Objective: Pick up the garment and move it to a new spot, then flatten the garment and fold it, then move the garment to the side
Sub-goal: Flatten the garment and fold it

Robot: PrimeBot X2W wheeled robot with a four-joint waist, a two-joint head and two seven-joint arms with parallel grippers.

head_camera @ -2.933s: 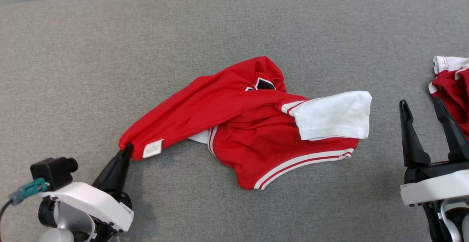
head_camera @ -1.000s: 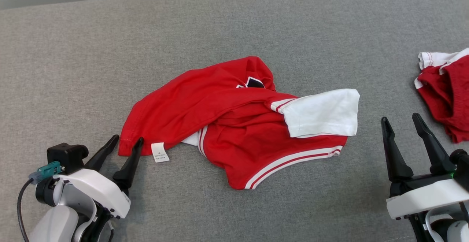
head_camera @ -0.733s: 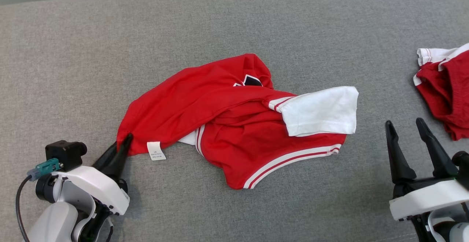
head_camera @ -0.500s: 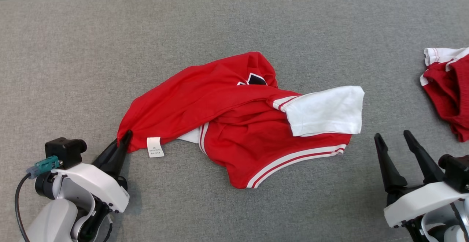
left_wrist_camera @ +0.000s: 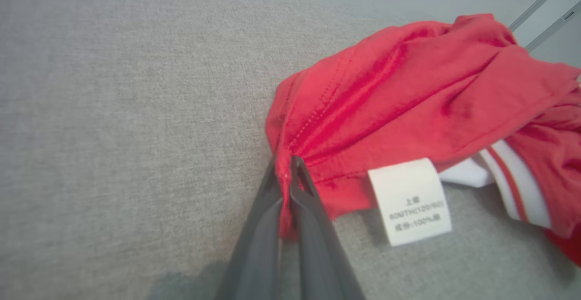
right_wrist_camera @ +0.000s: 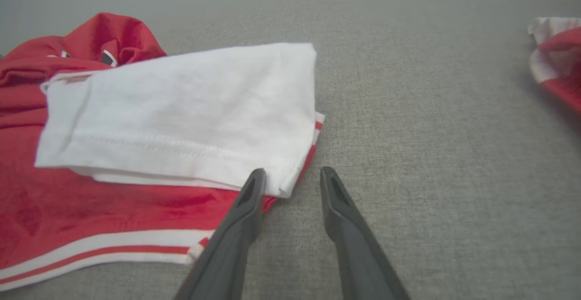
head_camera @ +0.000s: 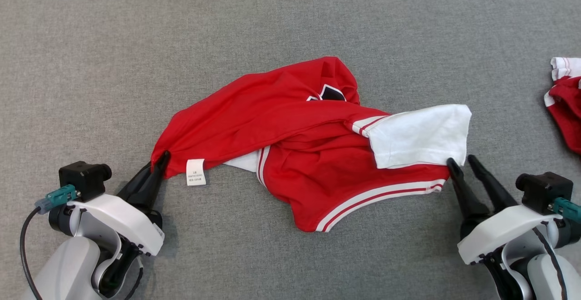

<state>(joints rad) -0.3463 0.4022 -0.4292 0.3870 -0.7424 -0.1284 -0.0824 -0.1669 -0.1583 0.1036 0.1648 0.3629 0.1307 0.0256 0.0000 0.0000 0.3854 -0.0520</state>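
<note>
Since a second ago: left gripper (head_camera: 162,157) is no longer straddling the hem with its fingers apart, it's now pinching the garment (head_camera: 290,132) at its near-left hem corner. Right gripper (head_camera: 460,161) was well apart from the cloth and is now sitting at the near-right corner, just below the white sleeve (head_camera: 420,136).

Right fingers are standing moderately apart with the white sleeve corner and the red edge under it between them, not yet gripped. In the right wrist view one tip is lying against the red hem corner, the other on the bare grey surface (head_camera: 91,64).

Garment is lying crumpled mid-surface, sleeve folded over the body. Second red-and-white garment (head_camera: 565,105) is sitting at the far right edge.

Progress, my read: early. Flattening is just starting, with one corner gripped and the second pending. Fold and move-aside aren't started.

Writing: care label (left_wrist_camera: 411,200) beside the left pinch is showing roughly "60MTH(120/60)" and "100%" plus Chinese characters, soft focus. The black patch near the collar isn't readable.
</note>
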